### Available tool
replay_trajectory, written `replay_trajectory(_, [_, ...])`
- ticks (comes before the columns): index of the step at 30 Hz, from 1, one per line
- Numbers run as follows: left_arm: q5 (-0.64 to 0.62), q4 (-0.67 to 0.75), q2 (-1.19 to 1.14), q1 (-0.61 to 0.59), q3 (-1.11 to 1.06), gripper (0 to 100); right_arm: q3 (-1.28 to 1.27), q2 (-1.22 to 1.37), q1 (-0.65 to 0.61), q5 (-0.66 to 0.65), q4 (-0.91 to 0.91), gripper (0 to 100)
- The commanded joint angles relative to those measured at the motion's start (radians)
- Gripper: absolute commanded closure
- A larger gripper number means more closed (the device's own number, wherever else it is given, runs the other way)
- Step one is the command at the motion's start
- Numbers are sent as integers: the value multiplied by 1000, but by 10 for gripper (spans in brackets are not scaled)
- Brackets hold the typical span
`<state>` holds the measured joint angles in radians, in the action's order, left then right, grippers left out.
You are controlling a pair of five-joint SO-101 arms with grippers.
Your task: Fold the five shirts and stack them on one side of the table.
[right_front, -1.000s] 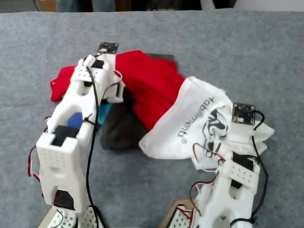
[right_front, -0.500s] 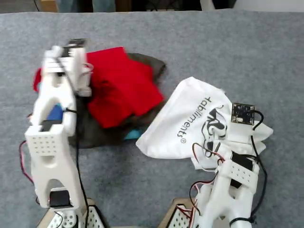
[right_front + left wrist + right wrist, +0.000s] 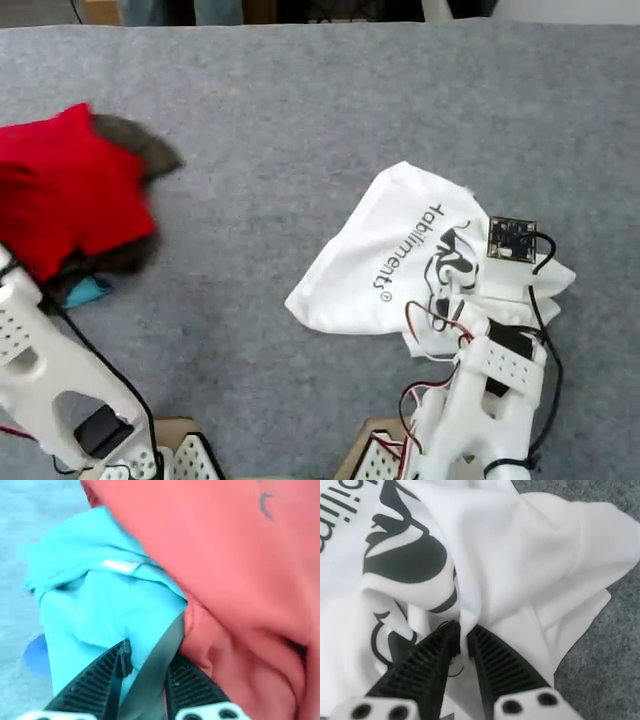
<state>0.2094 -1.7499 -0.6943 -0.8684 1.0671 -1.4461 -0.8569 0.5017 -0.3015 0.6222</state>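
Note:
A bundle of shirts lies at the table's left edge: a red shirt on top, a dark grey shirt under it, and a teal shirt peeking out in front. My left arm stands just in front of the bundle. My left gripper is shut on a fold of dark grey cloth, between the teal shirt and the red shirt. A crumpled white printed shirt lies right of centre. My right gripper is shut on a pinch of that white shirt.
Grey felt table spreads bare across the back and the middle between the two cloth piles. The right arm's body stands over the white shirt's near corner. A small blue patch shows beside the teal cloth.
My left arm has swung left, dragging the red, dark grey and teal shirts from the middle to the table's left edge. The white shirt and right arm have kept still.

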Motion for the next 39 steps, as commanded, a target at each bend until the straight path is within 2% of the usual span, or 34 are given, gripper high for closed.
replay_trajectory(1, [8, -11, 135, -16, 25, 970, -1, -7, -26, -6, -11, 984])
replay_trajectory(4, [12, -11, 216, 39, -93, 943, -1, -7, -26, -6, -11, 984])
replay_trajectory(9, [14, -11, 439, 157, -371, 638, -1, -7, -26, -6, -11, 984])
replay_trajectory(11, [14, -11, 542, 211, -470, 568, -1, -7, -26, -6, -9, 984])
replay_trajectory(16, [6, -11, 809, 414, -588, 617, -1, -7, -26, -6, -9, 984])
replay_trajectory(20, [-87, -9, 947, 733, -639, 633, -1, -7, -26, -6, -9, 984])
replay_trajectory(23, [-121, 31, 925, 987, -742, 657, -1, -7, -26, -6, -9, 984])
replay_trajectory(26, [-103, 138, 819, 1138, -897, 691, -1, -7, -26, -6, -9, 984])
replay_trajectory(32, [-141, 230, 543, 1248, -1020, 707, -1, -7, -26, -6, -11, 984])
replay_trajectory(39, [-140, 226, 252, 1267, -1020, 711, -1, -7, -26, -6, -11, 984])
